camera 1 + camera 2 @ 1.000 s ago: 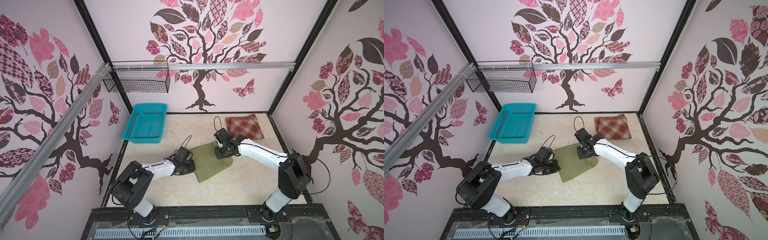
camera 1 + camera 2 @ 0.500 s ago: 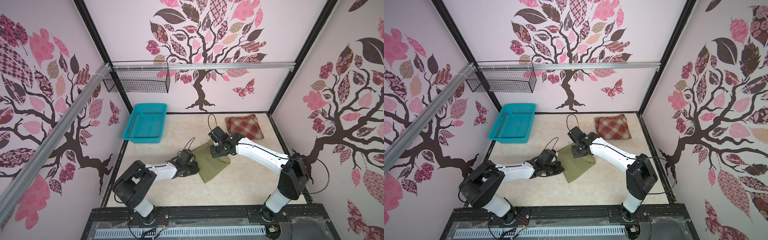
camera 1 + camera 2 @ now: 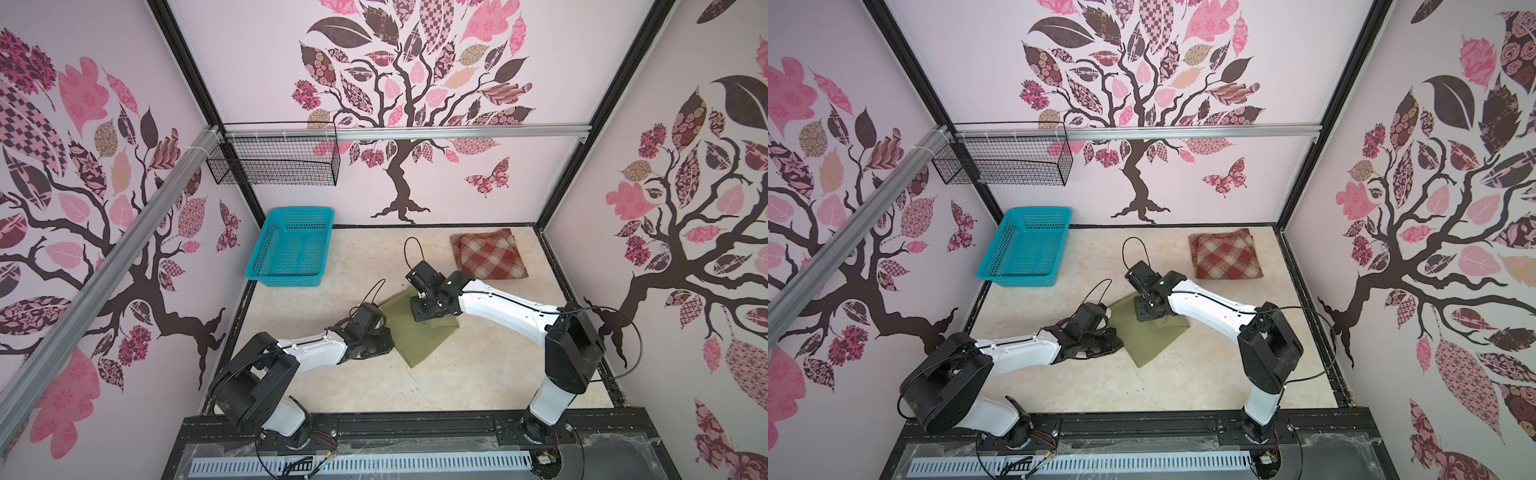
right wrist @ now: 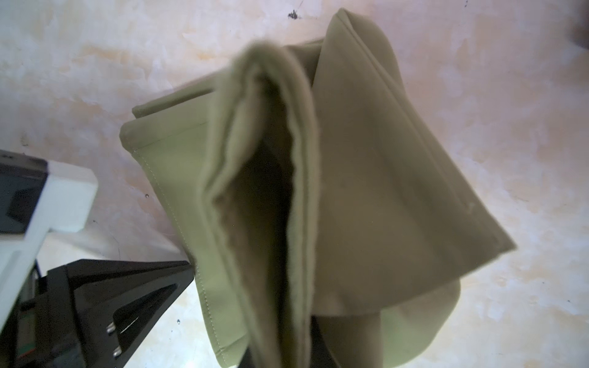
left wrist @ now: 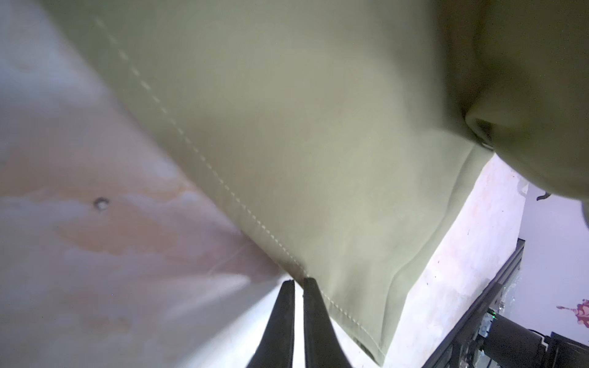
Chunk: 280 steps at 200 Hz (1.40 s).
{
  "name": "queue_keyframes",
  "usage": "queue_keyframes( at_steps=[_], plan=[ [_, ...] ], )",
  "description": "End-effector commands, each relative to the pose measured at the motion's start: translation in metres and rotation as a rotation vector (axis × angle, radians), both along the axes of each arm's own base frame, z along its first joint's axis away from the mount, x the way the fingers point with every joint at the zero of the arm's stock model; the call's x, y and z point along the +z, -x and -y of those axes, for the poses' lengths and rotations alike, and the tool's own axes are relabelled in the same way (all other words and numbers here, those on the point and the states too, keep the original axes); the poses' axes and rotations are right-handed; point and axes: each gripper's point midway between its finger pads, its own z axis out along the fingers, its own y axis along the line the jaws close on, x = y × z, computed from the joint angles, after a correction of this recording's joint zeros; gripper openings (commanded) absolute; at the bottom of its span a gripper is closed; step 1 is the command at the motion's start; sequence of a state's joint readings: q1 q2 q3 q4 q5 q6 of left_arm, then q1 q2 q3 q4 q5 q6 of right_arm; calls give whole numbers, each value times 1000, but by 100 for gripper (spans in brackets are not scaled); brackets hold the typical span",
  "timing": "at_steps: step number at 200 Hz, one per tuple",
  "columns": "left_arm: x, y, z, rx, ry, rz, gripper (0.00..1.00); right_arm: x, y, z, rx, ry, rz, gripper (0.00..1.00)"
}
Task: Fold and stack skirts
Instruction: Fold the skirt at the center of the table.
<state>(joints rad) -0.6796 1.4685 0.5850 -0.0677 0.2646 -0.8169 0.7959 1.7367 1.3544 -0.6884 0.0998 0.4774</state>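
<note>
The olive-green skirt [image 3: 415, 345] [image 3: 1148, 343] lies mid-table, partly doubled over. My right gripper [image 3: 424, 311] [image 3: 1144, 311] is shut on a bunched, raised fold of it [image 4: 382, 191]; cloth hides the fingertips in the right wrist view. My left gripper [image 5: 298, 280] [image 3: 387, 337] lies low at the skirt's left side. Its jaws are shut, with the tips touching the stitched hem [image 5: 223, 184]; no cloth shows between them. From the right wrist its black finger [image 4: 127, 302] points at that hem. The plaid skirt [image 3: 488, 253] [image 3: 1225, 253] lies folded at the back right.
A turquoise basket [image 3: 291, 249] [image 3: 1025, 249] stands at the back left of the table. A black wire basket [image 3: 274, 164] hangs on the wall rail above it. Bare tabletop [image 3: 478, 374] lies in front of the olive skirt.
My right gripper has carried the raised fold of the olive-green skirt leftward, toward my left gripper. The left gripper has stayed at the skirt's left hem, edging slightly right.
</note>
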Motion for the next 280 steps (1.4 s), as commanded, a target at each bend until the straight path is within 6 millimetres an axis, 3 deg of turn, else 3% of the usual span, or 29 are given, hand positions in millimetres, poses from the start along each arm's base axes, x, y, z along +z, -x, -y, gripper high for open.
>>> queue_keyframes(
  at_steps=[1,51,118,191,239,280],
  plan=[
    [-3,10,-12,9,-36,-15,11,-16,3,-5,-13,11,-24,2],
    [23,-2,-17,21,-45,56,13,-24,6,-4,-14,27,-28,2],
    [11,-23,2,-12,-45,55,11,-8,3,-7,-9,9,-7,3],
    [40,-31,14,14,50,97,12,-12,5,-7,-4,13,-13,3],
    [14,-42,18,43,31,63,10,-11,3,-12,2,1,-19,3],
    [-9,-38,16,51,15,20,10,0,5,-15,2,-11,-10,3]
  ],
)
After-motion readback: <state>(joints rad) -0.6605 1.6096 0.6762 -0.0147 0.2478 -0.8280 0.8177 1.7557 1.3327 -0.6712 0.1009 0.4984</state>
